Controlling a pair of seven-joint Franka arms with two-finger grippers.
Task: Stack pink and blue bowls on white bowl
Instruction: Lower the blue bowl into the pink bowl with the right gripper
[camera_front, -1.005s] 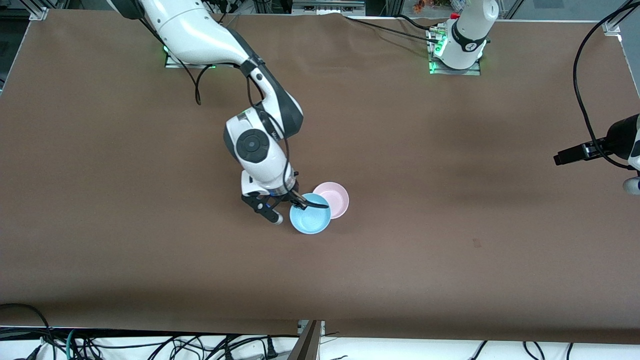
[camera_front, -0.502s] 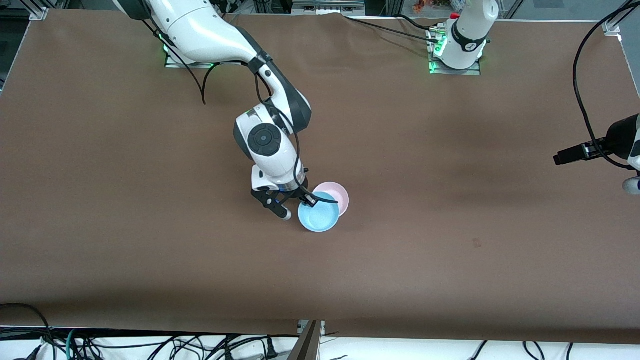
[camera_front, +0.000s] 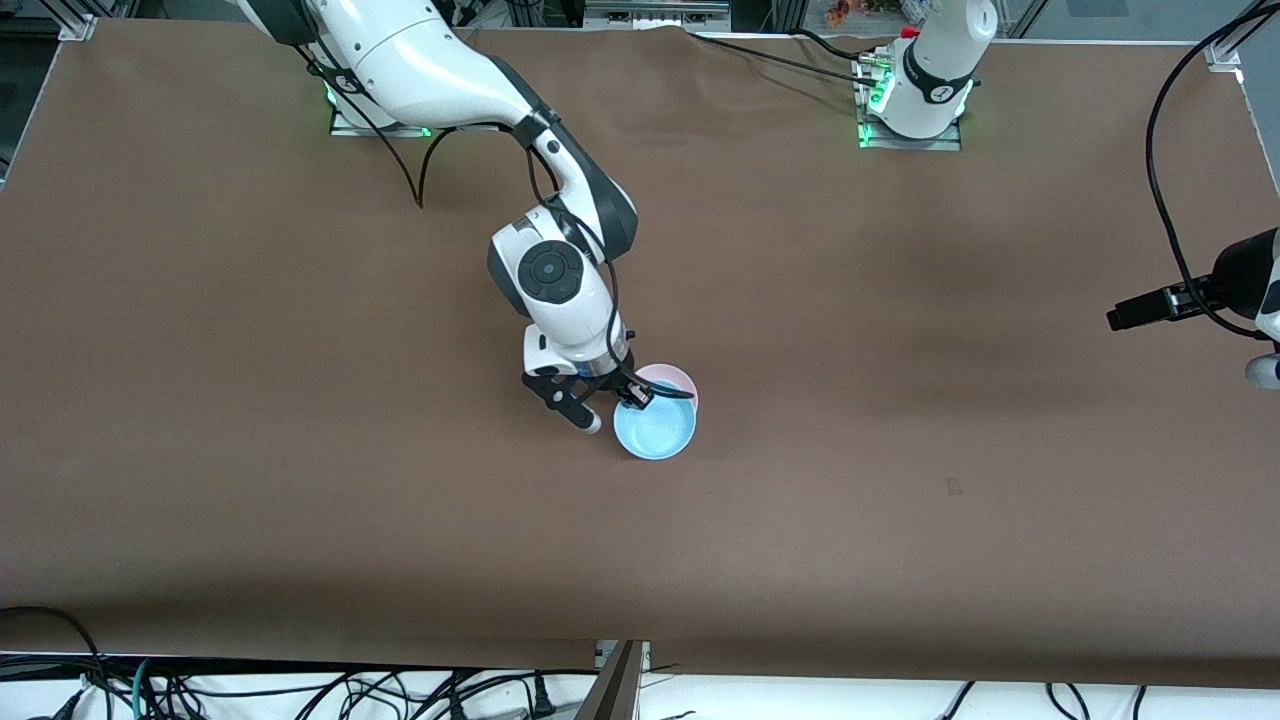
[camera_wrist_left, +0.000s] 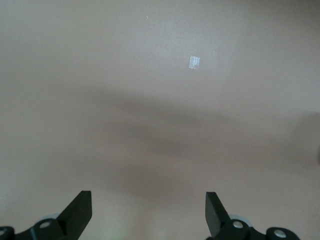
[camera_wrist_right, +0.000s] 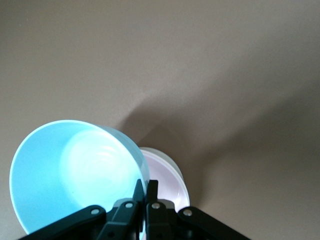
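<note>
**Front view.** The right arm reached from its base toward the middle of the brown table (camera_front: 900, 450). The right gripper (camera_front: 633, 397) was clamped on the rim of the blue bowl (camera_front: 655, 432), one finger inside the bowl and one outside. The blue bowl was held in the air, mouth up, over the pink bowl (camera_front: 672, 377) and covering most of it; only an arc of the pink rim showed past the blue bowl's edge. Whether the blue bowl touched the pink bowl could not be told. The white bowl could not be made out as a separate thing in this view. The left arm waited at its own end of the table, with only its gripper and part of its wrist (camera_front: 1245, 285) in view at the edge.

**Left wrist view.** The left gripper (camera_wrist_left: 148, 212) had its two fingers (camera_wrist_left: 80, 210) set wide apart and nothing between them. Under it lay bare table surface with a small pale mark (camera_wrist_left: 194, 62) on it. No bowl appeared here.

**Right wrist view.** The right gripper's fingers (camera_wrist_right: 136, 197) were pressed together on the thin wall of the blue bowl (camera_wrist_right: 70, 175). The bowl was tilted. Just beside and below it, the pale inside of a lower bowl (camera_wrist_right: 167, 182) showed, with a white-looking rim (camera_wrist_right: 160, 154); whether that rim belonged to the white bowl could not be told.
</note>
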